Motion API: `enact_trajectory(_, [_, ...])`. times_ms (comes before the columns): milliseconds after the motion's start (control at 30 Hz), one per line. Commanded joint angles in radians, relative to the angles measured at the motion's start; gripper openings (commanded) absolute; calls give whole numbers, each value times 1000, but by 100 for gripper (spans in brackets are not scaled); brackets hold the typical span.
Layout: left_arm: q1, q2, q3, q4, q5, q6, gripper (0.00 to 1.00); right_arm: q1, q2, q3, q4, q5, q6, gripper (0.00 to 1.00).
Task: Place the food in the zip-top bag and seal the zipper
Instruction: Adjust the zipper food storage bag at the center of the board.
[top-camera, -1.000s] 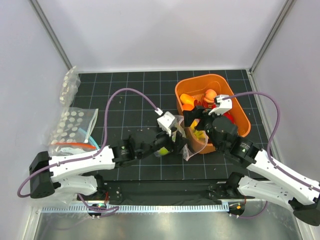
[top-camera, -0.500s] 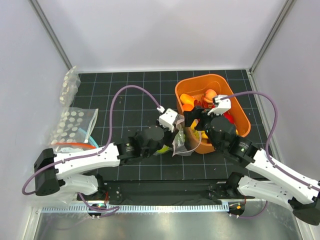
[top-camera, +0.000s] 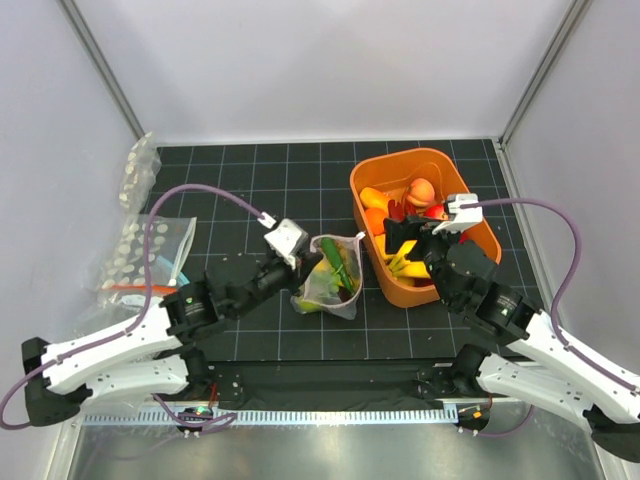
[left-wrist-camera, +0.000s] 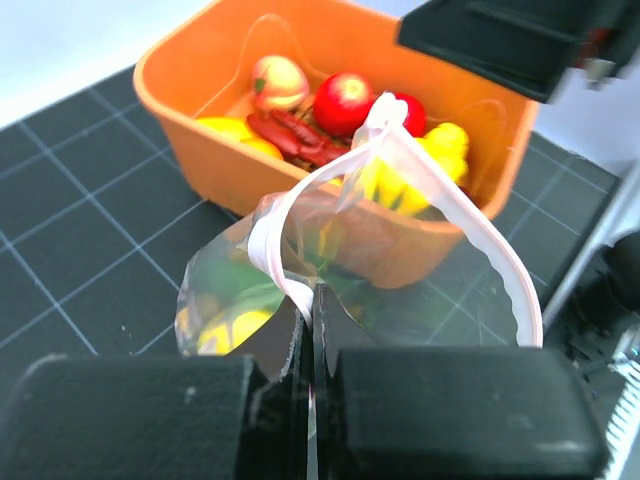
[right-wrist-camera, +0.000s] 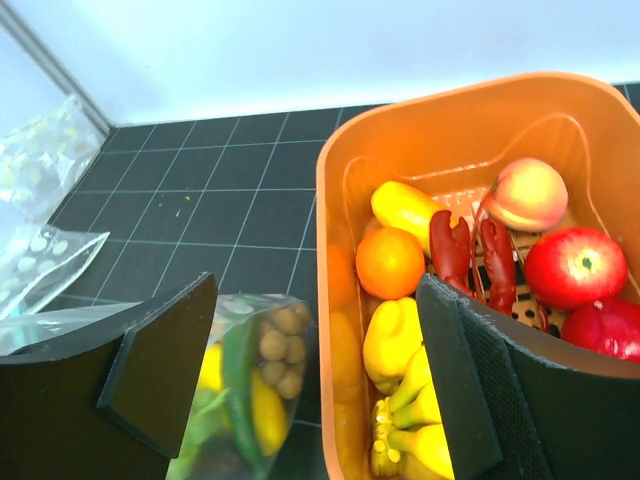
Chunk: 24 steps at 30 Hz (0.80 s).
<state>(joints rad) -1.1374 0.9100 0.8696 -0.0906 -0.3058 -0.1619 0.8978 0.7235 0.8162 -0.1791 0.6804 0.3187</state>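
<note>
Left jaws clamped shut on the zipper (left-wrist-camera: 265, 245) of the zip-top bag (top-camera: 330, 282) at centre frame, right jaws wide and empty over the orange tub (right-wrist-camera: 450, 125) of food (top-camera: 420, 190), so that one-sided hold could let the mouth sag shut.

An orange plastic tub (top-camera: 400, 165) is set on the right of a black gridded worktop (top-camera: 250, 180). At the far left, a flat clear bag (top-camera: 150, 250) with white dots and blue-orange trim is laid; beyond it, a crumpled dotted bag (top-camera: 138, 172) is propped against the white wall (top-camera: 60, 150).
</note>
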Motion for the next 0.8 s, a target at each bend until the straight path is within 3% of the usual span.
enact_trajectory(0, [2, -98, -18, 45, 82, 74, 0, -2, -7, -28, 82, -68, -107, 87])
enact_trajectory(233, [2, -90, 190, -156, 137, -27, 0, -5, -33, -94, 222, -347, -196, 79])
enact_trajectory(400, [2, 10, 464, -498, 162, -83, 0, -5, -133, -224, 365, -589, -231, 79])
enact_trajectory(533, [2, -45, 517, -598, 184, -54, 0, -5, -187, -267, 435, -781, -247, 76])
enact_trajectory(767, [2, -117, 520, -649, 462, -13, 0, -4, -141, -282, 504, -1034, -253, 73])
